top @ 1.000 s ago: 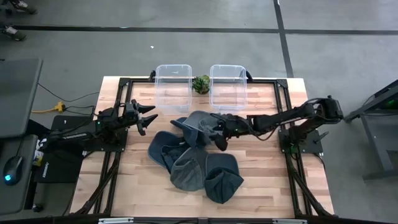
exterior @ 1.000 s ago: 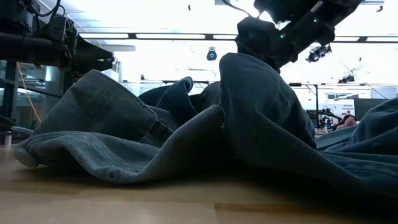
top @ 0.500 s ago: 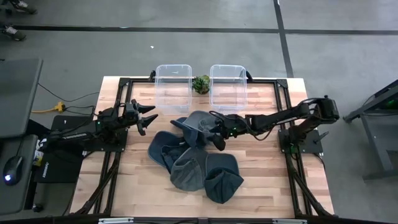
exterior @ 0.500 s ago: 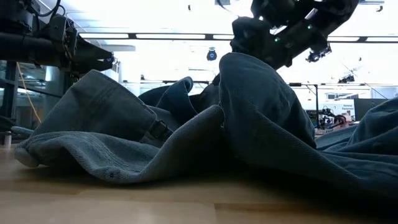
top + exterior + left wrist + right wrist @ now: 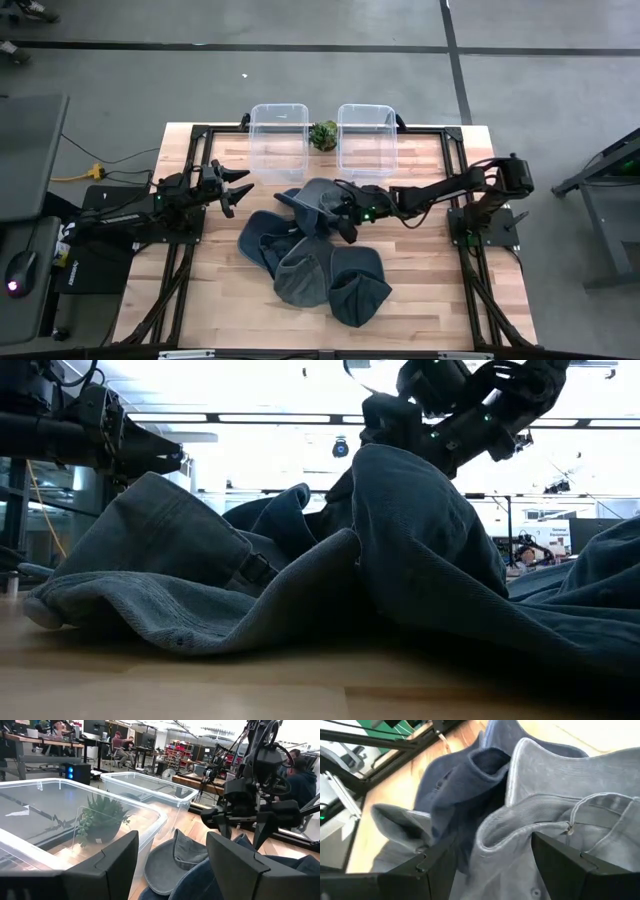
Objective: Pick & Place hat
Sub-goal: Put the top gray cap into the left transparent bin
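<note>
Several grey-blue denim hats lie heaped in the middle of the wooden table, and they fill the low view. The farthest hat rests on the others, brim toward the bins. My right gripper hovers open at this hat's right edge, slanting down. In the right wrist view its fingers straddle a raised fold of the hat; I see no touch. My left gripper waits open above the table's left side, level, pointing at the pile.
Two clear plastic bins stand at the table's far edge with a small green plant between them. Bare wood lies right of the pile and along the near edge. People sit at desks in the room beyond the table.
My right gripper has moved a little toward the table's left and down onto the farthest hat, tipping further downward while staying open. The hats have not moved.
</note>
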Action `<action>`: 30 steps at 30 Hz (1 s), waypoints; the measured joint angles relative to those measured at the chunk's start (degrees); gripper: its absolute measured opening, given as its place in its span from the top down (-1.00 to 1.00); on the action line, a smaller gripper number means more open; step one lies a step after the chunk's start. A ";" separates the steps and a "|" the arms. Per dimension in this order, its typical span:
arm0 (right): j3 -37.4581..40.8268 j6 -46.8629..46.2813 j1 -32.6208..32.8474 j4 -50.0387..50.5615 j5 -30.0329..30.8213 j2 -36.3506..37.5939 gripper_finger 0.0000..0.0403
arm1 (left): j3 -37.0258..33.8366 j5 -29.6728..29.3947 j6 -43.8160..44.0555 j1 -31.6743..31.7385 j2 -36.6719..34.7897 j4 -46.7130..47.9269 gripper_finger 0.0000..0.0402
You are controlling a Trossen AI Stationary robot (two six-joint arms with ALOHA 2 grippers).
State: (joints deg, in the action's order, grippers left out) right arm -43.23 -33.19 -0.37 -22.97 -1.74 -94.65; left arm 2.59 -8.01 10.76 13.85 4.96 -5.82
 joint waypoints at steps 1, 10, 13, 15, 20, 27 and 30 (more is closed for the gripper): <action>0.01 0.05 -0.12 -0.07 0.38 -0.19 -0.21 | 0.00 0.00 0.00 0.00 0.00 0.00 -0.16; 0.01 5.13 -0.40 -0.88 3.35 -0.79 -0.20 | 0.00 0.00 0.00 -0.01 0.00 -0.02 -0.16; 0.01 6.68 -0.16 -0.94 3.44 -0.79 -0.20 | 0.00 0.00 0.00 -0.01 0.01 -0.02 -0.16; 0.01 7.84 0.29 -1.54 3.89 -0.79 -0.20 | 0.00 0.00 0.00 0.02 0.01 -0.02 -0.16; -0.78 10.66 1.71 -1.79 4.93 -0.79 -0.20 | 0.00 0.00 0.00 -0.01 0.00 -0.02 -0.16; -0.97 12.67 2.31 -1.96 7.45 -1.42 -0.20 | 0.00 0.00 0.00 0.02 -0.01 -0.02 -0.16; -0.97 12.69 2.29 -2.62 7.43 -3.12 -0.20 | 0.00 0.00 0.00 0.00 0.00 -0.02 -0.16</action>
State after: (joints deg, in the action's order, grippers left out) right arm -44.21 -20.49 1.91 -25.60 5.69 -97.76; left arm 2.59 -8.01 10.76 13.85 4.96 -5.85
